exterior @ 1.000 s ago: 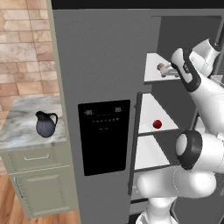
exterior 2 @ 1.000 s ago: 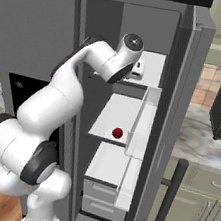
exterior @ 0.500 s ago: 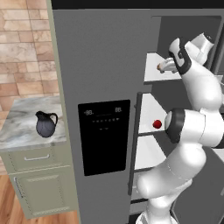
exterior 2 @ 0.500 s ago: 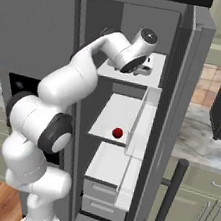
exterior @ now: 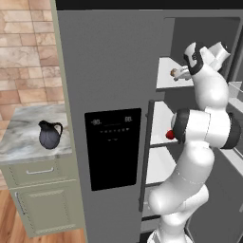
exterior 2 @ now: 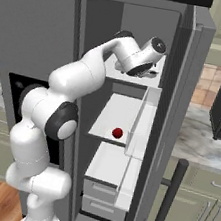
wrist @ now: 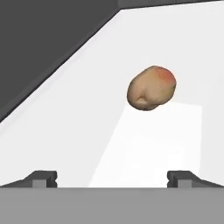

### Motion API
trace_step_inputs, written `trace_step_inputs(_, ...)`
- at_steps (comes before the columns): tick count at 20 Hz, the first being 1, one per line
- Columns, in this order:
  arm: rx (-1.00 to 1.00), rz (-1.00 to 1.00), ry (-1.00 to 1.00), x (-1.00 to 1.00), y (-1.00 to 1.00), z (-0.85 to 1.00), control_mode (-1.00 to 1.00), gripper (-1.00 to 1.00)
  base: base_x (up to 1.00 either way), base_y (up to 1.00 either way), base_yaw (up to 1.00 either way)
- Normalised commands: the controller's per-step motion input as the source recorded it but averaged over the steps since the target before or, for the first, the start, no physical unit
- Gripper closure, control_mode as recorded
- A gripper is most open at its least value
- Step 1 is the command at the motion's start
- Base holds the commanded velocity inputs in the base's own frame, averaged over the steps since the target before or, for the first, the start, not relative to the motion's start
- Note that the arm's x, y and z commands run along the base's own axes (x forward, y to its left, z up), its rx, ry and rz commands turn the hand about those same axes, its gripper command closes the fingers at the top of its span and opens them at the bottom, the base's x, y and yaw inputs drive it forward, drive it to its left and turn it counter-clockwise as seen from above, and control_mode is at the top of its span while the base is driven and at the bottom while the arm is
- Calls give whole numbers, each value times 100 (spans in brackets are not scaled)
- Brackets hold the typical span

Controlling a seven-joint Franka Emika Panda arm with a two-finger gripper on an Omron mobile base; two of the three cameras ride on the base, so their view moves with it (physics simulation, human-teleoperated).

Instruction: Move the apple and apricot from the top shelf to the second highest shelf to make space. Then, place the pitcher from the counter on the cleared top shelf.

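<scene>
Hand view: apricot (wrist: pixel 151 88) ahead, seemingly untouched.

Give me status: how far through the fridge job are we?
Done: apple already sits on the second highest shelf. In hand: open gripper faces the apricot on the top shelf, not gripped. Left: move apricot down, then bring pitcher from counter.

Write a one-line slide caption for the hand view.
Open tool faces the apricot resting on the white top shelf, not yet grasped.
</scene>
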Motion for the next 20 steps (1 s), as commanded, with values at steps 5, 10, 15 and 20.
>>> trace_step_inputs(5, 0, 0, -11, 32, 0, -35, -100, -100, 0, 0, 0)
trace_step_inputs(10, 0, 0, -5, 39, 0, -17, -100, -100, 0, 0, 0)
trace_step_inputs(15, 0, 0, 0, 41, 7, -6, -100, -100, 0, 0, 0)
trace_step_inputs(20, 0, 0, 0, 42, 4, -3, -100, -100, 0, 0, 0)
